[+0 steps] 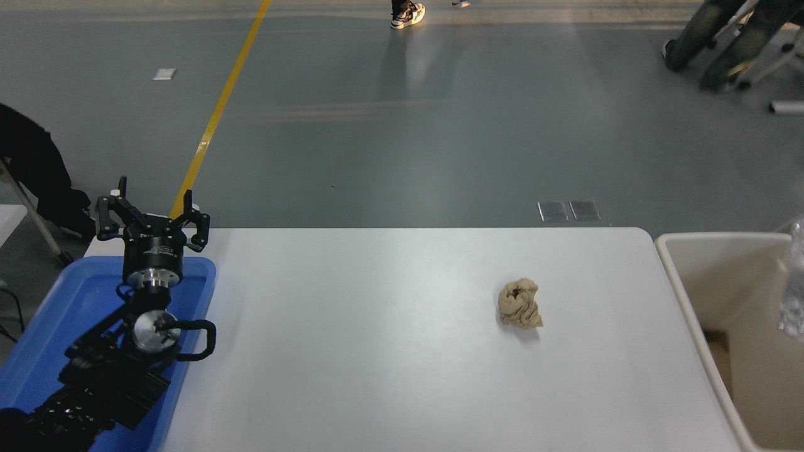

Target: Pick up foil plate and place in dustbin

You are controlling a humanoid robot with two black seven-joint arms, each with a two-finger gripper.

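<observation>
Only a sliver of the shiny foil plate point(794, 282) shows at the picture's right edge, over the inside of the cream-beige dustbin point(697, 295), which stands beside the table's right end. My right gripper and arm are out of view, so I cannot see what holds the plate. My left gripper point(152, 210) is parked at the lower left over the blue tub, with its fingers spread open and empty.
A crumpled tan paper wad point(520, 304) lies on the white table point(377, 351) right of centre. A shallow blue tub point(44, 339) sits at the table's left end under my left arm. People's legs show at the far top and a dark figure at the left edge.
</observation>
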